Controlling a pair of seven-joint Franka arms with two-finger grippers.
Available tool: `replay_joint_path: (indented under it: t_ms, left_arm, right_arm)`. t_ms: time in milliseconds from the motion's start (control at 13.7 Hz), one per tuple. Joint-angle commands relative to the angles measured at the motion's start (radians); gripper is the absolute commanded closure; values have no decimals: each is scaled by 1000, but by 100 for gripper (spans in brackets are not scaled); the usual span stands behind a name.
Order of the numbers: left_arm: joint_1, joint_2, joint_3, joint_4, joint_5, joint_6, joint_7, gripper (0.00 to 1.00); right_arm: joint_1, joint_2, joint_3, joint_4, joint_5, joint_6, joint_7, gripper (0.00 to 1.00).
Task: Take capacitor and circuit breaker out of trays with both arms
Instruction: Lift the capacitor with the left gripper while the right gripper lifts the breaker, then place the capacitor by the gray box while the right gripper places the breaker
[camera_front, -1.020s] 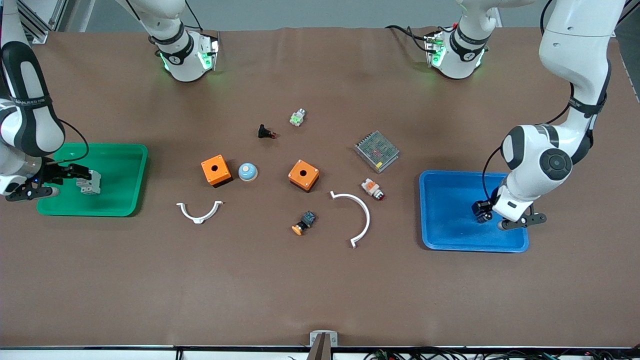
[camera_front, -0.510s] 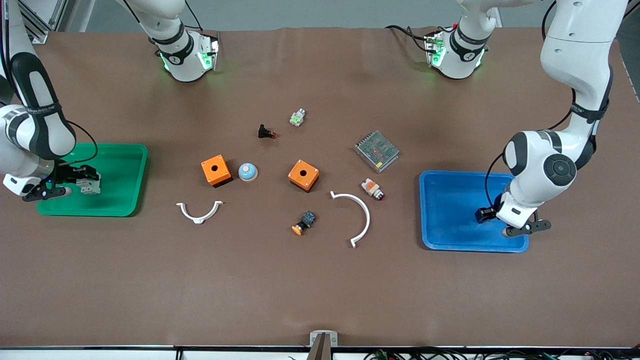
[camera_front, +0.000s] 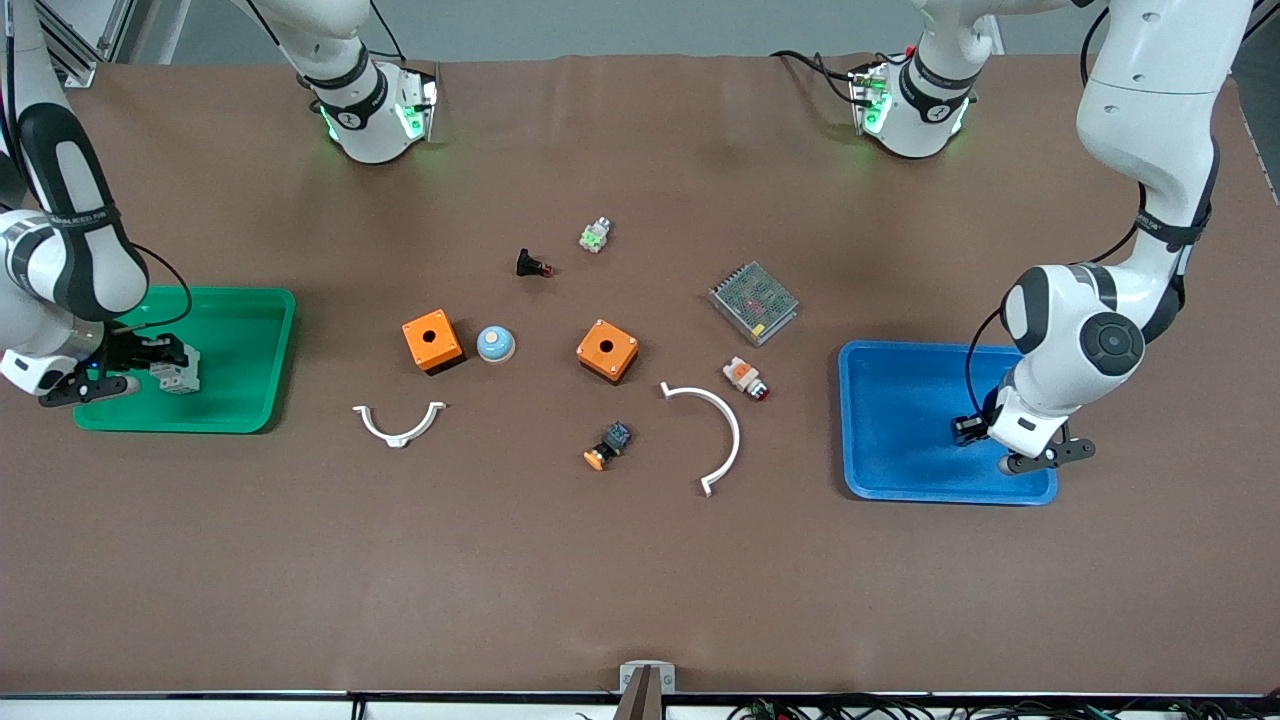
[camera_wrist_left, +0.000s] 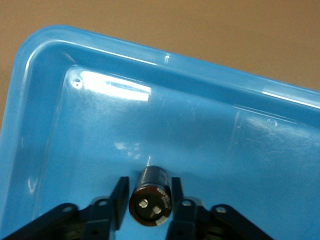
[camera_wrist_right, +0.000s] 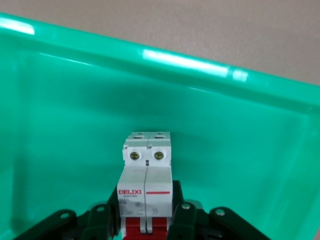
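The capacitor (camera_wrist_left: 151, 201), a short black cylinder with a shiny end, lies in the blue tray (camera_front: 900, 400) near the corner nearest the front camera, at the left arm's end of the table; my gripper hides it in the front view (camera_front: 963, 428). My left gripper (camera_wrist_left: 150, 200) is low in that tray with its fingers on either side of the capacitor, slightly apart, and a thin gap shows at one finger. The breaker (camera_wrist_right: 146, 187), light grey with a red lever end, is in the green tray (camera_front: 240, 330). My right gripper (camera_wrist_right: 147, 215) is shut on the breaker, which also shows in the front view (camera_front: 178, 376).
Between the trays lie two orange boxes (camera_front: 432, 341) (camera_front: 607, 350), a blue-white dome (camera_front: 495, 343), two white curved brackets (camera_front: 399, 424) (camera_front: 715, 432), a metal mesh box (camera_front: 753, 302), a black-blue switch with an orange cap (camera_front: 607, 446), a white-orange cylinder (camera_front: 745, 377) and a black flared piece (camera_front: 530, 265).
My left gripper has partly closed in the blue tray with the capacitor. My right gripper has come down onto the breaker in the green tray and closed on it.
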Motion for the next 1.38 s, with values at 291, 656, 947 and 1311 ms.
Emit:
replay_joint_path:
  t_ms: [291,656,947,1311]
  left_arm:
    - [-2,-192,-54,-26,7,-120,-57,100]
    - [-1,-362,-239,-34,7,-374,-305,100]
    - [-13,-349,-452,-52,19,-376,-656,100]
    - [-221,-284,-493,-46,40,-316,-1019,100]
  right_arm:
    - [169,-88,12,316,0,-465,231,73]
    - [410,-85,14,382,75,-551,553,73]
    - [591,-38,14,373,216,-466,782,73]
    - [747,73,14,339,221,-268,1000,72]
